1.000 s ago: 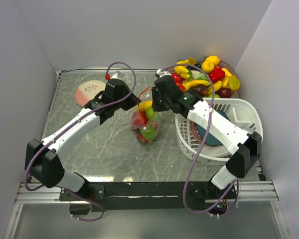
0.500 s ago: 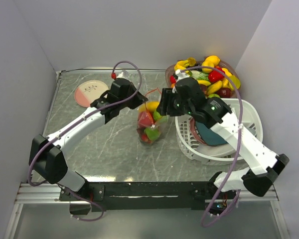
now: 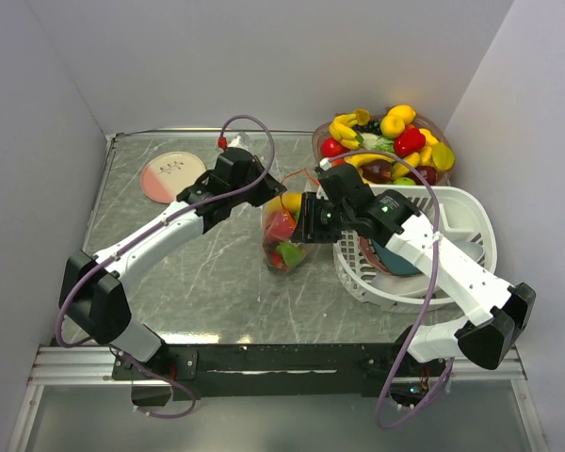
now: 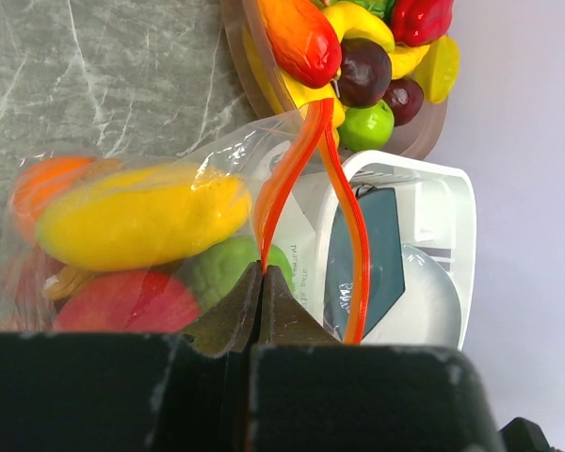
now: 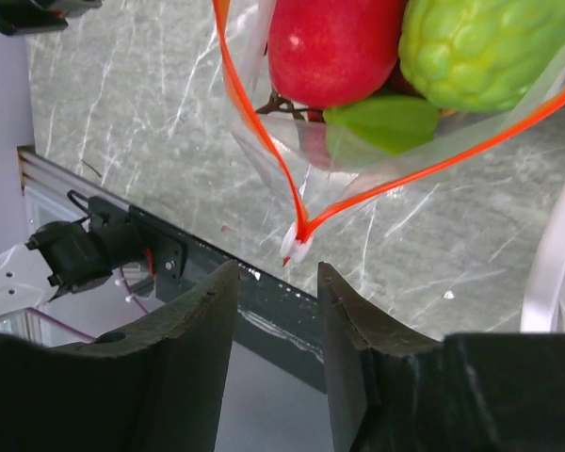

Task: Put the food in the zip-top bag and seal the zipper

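The clear zip-top bag [image 3: 282, 237] stands mid-table, holding a yellow fruit [image 4: 141, 217], a red one [image 5: 334, 42], a green one [image 5: 480, 52] and an orange one [image 4: 52, 179]. Its orange-red zipper [image 4: 306, 169] gapes open in a loop. My left gripper [image 4: 264, 273] is shut on one end of the zipper strip and holds the mouth up. My right gripper [image 5: 276, 273] is open. The small white slider [image 5: 295, 247] at the zipper's other end hangs just beyond its fingertips, not touching them. In the top view the right gripper [image 3: 308, 221] is against the bag's right side.
A clear bowl [image 3: 438, 174] piled with toy fruit stands at the back right. A white slatted basket [image 3: 452, 212] with a teal plate [image 3: 395, 259] in it sits right of the bag. A pink plate [image 3: 172, 174] lies at the back left. Walls close in on three sides.
The right arm swung from above the bag's far side round to its right side, bringing its open jaws to the slider end. The left gripper and the bag mouth shifted slightly right.
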Available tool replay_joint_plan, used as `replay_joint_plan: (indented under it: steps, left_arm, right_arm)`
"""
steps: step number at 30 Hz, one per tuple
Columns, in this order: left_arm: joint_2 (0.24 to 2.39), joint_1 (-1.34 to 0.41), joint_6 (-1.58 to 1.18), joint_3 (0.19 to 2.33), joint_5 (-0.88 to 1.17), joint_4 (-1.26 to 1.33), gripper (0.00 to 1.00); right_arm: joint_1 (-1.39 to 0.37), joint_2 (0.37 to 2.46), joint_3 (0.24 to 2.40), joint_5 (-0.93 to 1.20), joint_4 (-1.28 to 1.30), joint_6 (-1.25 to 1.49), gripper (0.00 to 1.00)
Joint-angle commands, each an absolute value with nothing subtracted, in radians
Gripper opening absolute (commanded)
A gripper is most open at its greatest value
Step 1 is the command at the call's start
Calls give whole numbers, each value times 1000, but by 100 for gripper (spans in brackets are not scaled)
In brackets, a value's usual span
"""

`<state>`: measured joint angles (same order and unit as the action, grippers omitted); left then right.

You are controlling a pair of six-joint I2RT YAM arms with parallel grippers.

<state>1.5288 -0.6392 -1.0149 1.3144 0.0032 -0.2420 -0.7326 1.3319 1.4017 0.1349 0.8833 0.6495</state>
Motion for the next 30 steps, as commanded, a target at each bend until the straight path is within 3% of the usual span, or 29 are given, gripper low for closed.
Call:
replay_joint_plan:
  steps: [1,30]
  left_arm:
    - [1539,-649,-1000,1362,11,-189,1]
    - [1540,-686,-956,1331,18,-164,2]
  right_arm:
    - [-735,1331,1390,147,884,678,44]
    - [-698,1328,1310,78,831,707,39]
